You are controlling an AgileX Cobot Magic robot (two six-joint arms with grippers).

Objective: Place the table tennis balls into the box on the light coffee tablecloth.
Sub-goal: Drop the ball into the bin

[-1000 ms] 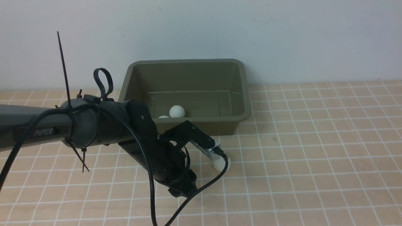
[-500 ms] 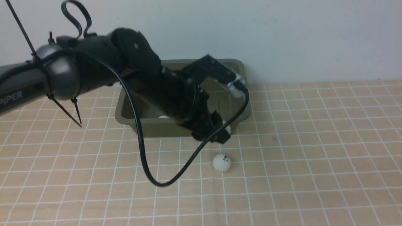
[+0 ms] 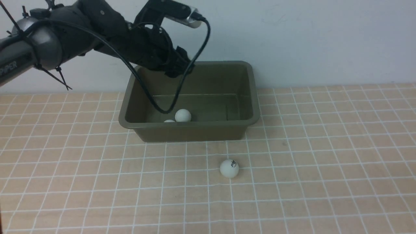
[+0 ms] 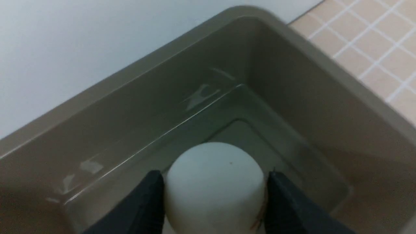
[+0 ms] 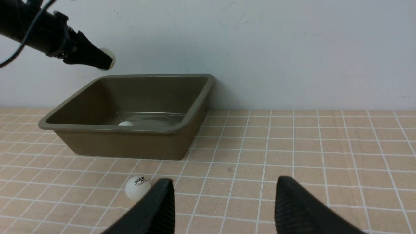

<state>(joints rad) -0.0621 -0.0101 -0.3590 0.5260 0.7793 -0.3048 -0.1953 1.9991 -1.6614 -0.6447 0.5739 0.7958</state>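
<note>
My left gripper [image 4: 214,174] is shut on a white table tennis ball [image 4: 214,191], held above the inside of the olive-green box [image 4: 292,84]. From the front, that gripper [image 3: 182,66] hangs over the box's [image 3: 188,126] back left part, and its ball is hidden by the arm. Two balls [image 3: 183,115] [image 3: 169,121] lie on the box floor near the front wall. Another ball [image 3: 229,168] with a dark logo rests on the light coffee tablecloth [image 3: 308,169] in front of the box. My right gripper [image 5: 225,181] is open and empty, high over the cloth, with that ball [image 5: 137,187] beside its finger in its view.
A pale wall stands right behind the box. The left arm's black cable [image 3: 162,107] loops down into the box. The right wrist view also shows the box [image 5: 123,143] and the left gripper [image 5: 94,58] above it.
My left arm has risen from low over the cloth with a ball in its jaws and swung back over the box. The ball on the cloth has stayed put.
</note>
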